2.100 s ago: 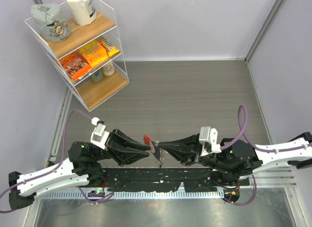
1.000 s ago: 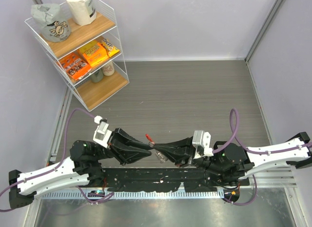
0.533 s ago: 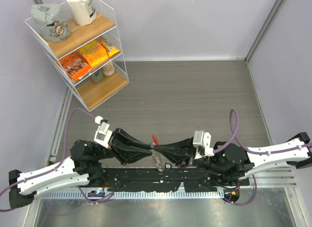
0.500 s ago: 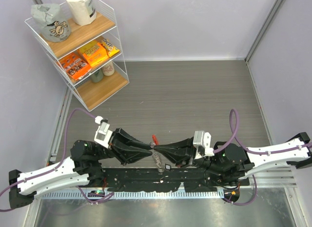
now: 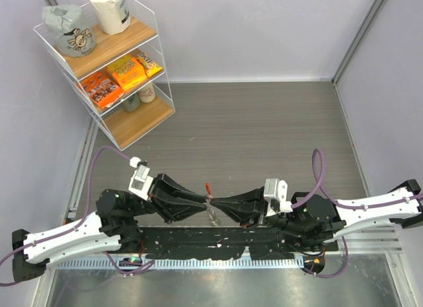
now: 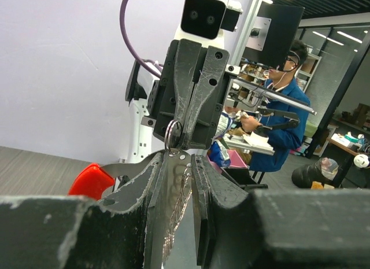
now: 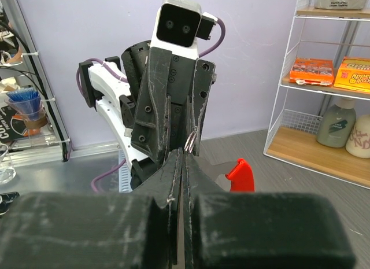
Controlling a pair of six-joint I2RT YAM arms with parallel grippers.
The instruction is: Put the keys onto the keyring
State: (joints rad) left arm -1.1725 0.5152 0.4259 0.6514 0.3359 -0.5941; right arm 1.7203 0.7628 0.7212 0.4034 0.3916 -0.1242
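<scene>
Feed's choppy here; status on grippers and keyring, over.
Left gripper slightly open around keyring, part dangling below. Right gripper shut, tips at the keyring. Keys not discernible. Nothing in the way.

Overhead view; opposed, close wrist views

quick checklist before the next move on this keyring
1. Left gripper holding the keyring: no, chain sits between its slightly open fingers, red arc beside them.
2. Right gripper shut: ok, fingers pressed together.
3. Right gripper pinching the small ring: cannot tell, the ring sits right at its tips.
4. Tips aligned: ok, both grippers meet nose to nose.
5. Key ready to thread: cannot tell, no green or black key head shows in any view.
</scene>
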